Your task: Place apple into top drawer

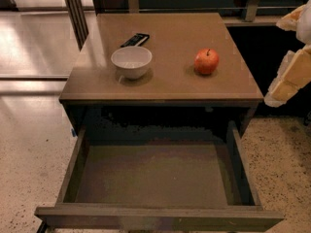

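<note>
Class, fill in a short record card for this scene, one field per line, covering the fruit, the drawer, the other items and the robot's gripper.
apple: on the cabinet top, right side, stem up
top drawer: pulled open, apple not in it
white bowl: left of the apple, not touching it
dark flat object: behind the bowl
gripper: right edge of view, beside the cabinet, away from the apple

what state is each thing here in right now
top drawer: pulled open, nothing inside
apple: sitting stem up on the cabinet top, not held
white bowl: upright, looks empty, left of the apple
dark flat object: lying flat behind the bowl
pincer: at the right edge of view, beside the cabinet, apart from the apple
</note>
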`<state>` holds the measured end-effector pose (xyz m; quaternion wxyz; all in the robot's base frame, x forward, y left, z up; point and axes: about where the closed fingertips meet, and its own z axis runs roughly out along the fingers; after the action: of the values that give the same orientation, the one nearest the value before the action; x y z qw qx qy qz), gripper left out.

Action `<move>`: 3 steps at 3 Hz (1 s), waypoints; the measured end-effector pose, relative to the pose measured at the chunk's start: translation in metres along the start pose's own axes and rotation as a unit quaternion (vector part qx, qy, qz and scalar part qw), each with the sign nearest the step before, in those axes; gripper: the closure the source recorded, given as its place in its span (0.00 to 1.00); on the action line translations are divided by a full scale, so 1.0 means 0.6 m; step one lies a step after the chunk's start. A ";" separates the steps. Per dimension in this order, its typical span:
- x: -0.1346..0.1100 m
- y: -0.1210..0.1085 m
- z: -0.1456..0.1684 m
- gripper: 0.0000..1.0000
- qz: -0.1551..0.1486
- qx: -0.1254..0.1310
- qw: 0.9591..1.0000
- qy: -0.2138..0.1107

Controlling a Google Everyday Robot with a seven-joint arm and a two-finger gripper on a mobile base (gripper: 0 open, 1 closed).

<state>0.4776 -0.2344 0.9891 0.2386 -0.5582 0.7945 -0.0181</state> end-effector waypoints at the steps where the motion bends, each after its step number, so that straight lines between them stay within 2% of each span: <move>1: 0.007 -0.044 -0.001 0.00 0.016 0.031 0.999 -0.017; 2: 0.011 -0.090 0.004 0.00 0.031 0.046 0.998 -0.028; 3: 0.004 -0.134 0.025 0.00 0.039 0.037 0.998 -0.041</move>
<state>0.5535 -0.2633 0.9986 0.2918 -0.5178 0.8041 -0.0158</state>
